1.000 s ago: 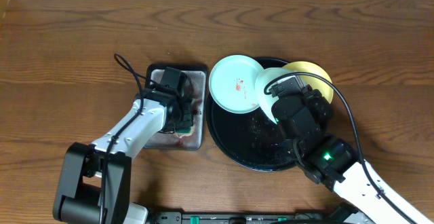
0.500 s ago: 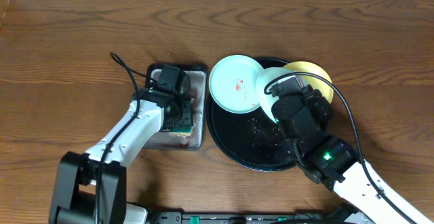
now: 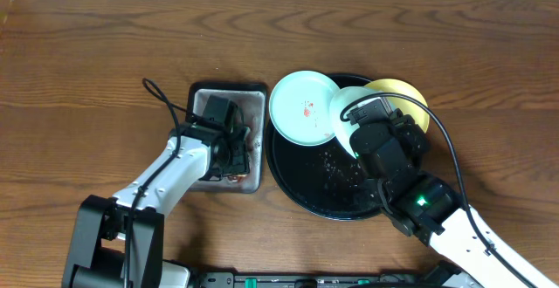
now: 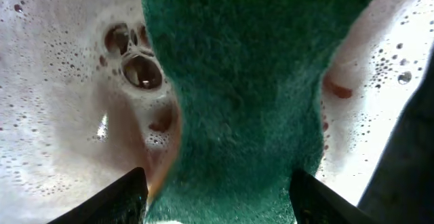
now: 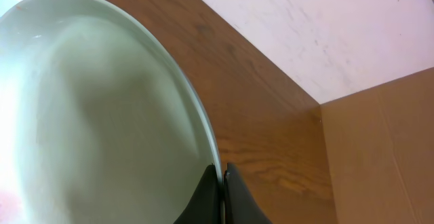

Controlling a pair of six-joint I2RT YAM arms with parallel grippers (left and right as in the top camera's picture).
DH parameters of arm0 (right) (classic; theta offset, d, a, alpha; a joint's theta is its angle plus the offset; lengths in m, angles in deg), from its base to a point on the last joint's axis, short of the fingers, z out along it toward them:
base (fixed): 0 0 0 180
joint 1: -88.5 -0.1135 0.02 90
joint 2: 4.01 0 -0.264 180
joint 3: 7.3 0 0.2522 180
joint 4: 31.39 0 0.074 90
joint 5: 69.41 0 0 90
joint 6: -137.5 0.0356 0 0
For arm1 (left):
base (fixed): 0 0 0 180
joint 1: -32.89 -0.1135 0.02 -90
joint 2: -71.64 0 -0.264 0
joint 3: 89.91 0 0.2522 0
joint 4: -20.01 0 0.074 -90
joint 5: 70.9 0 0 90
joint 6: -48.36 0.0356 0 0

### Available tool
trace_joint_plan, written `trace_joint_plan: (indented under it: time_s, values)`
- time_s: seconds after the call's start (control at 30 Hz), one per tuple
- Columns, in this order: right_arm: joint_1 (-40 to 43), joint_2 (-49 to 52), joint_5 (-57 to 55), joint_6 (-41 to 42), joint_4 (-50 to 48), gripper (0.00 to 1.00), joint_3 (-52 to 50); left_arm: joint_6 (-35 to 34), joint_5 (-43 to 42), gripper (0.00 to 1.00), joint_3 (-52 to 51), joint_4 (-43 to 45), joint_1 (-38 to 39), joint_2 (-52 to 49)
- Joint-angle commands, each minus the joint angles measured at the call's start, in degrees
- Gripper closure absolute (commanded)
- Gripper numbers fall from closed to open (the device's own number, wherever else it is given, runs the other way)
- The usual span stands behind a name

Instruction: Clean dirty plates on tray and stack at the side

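Observation:
The black tray (image 3: 297, 183) holds a pale-blue plate (image 3: 301, 106) with a red smear, leaning over its far-left rim. A second pale-blue plate (image 3: 343, 105) and a yellow plate (image 3: 403, 100) lie at its far right. My right gripper (image 3: 352, 122) (image 5: 222, 173) is shut on the thin rim of a pale-blue plate (image 5: 102, 115). My left gripper (image 3: 234, 148) (image 4: 217, 183) stands open in the grey metal tray (image 3: 255, 105). Its fingers straddle a green sponge (image 4: 237, 81) resting in soapy foam (image 4: 54, 81).
Bare wooden table (image 3: 87, 78) surrounds both trays. A pale wall (image 5: 325, 27) and a cardboard box (image 5: 386, 156) show behind the held plate. Reddish smears float in the foam.
My left gripper has opened and let go of the green sponge, shifting slightly toward the near edge of the grey tray. The right arm and its plate have not moved.

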Motion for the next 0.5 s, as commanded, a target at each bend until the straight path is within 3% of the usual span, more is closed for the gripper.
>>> trace_joint_plan:
  time_s: [0.0,0.07,0.1,0.13,0.17,0.43,0.47]
  values:
    - [-0.61,-0.46,-1.22,-0.26,-0.17,0.99,1.01,-0.79,0.11,0.42,-2.29,0.61,-0.22,-0.07]
    - [-0.61,-0.46,-1.22,-0.26,-0.17,0.99,1.01,-0.74,0.15,0.64,-2.38,0.79,-0.24,-0.07]
    - [-0.61,-0.46,-1.22,-0.26,-0.15,0.99,1.01,-0.74,0.15,0.81,-2.38,0.94,-0.24,-0.07]
    - [-0.61,-0.46,-1.22,-0.26,-0.15,0.99,1.01,-0.74,0.15,0.91,-2.38,1.29,-0.24,-0.07]
    - [-0.61,-0.46,-1.22,-0.26,-0.15,0.99,1.01,-0.74,0.15,0.93,-2.36,1.68,-0.24,-0.07]
    - [-0.61,-0.46,-1.25,-0.26,-0.13,0.99,1.01,2.54,1.73,0.92,0.5,0.13,-0.31,0.59]
    - [-0.61,-0.46,-1.22,-0.24,-0.13,0.99,1.01,2.56,2.4,0.7,1.25,-0.59,-0.28,0.83]
